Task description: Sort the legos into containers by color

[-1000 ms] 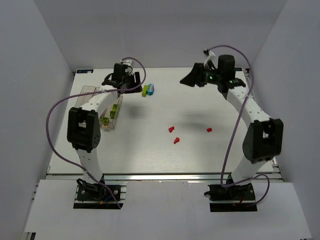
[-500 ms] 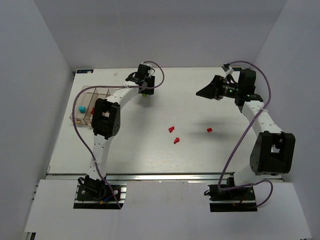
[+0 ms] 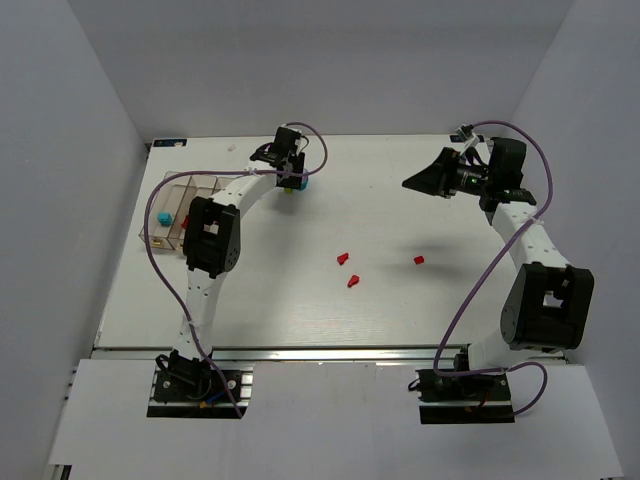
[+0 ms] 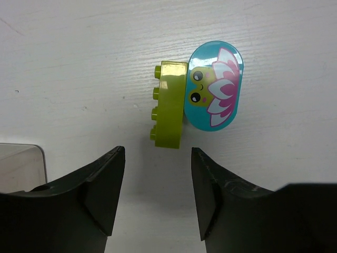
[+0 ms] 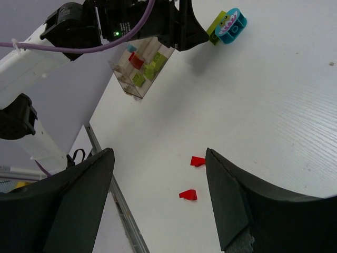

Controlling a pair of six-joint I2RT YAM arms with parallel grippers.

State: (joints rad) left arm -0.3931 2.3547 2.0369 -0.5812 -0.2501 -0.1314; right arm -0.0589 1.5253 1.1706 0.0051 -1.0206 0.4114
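Observation:
A lime green brick [image 4: 169, 104] lies joined to a cyan oval piece with a frog picture [image 4: 216, 87] at the back of the table. In the top view this pair [image 3: 298, 184] sits just past my left gripper [image 3: 291, 170]. My left gripper [image 4: 158, 158] is open and empty, hovering just short of the lime brick. Three red bits [image 3: 342, 258] [image 3: 352, 281] [image 3: 419, 260] lie mid-table. The clear containers [image 3: 172, 190] at the left hold a cyan brick [image 3: 162, 217] and a red one [image 3: 185, 220]. My right gripper [image 3: 412, 183] is open, empty and raised at the back right.
The right wrist view shows the containers [image 5: 122, 74] with lime, red and cyan bricks inside, the lime-cyan pair [image 5: 227, 25], and two red bits [image 5: 197, 161] [image 5: 188, 194] between the right gripper's [image 5: 160, 158] fingers. Grey walls close in the table.
My left arm came down closer to the lime and cyan pair at the back. My right gripper drew back to the right.

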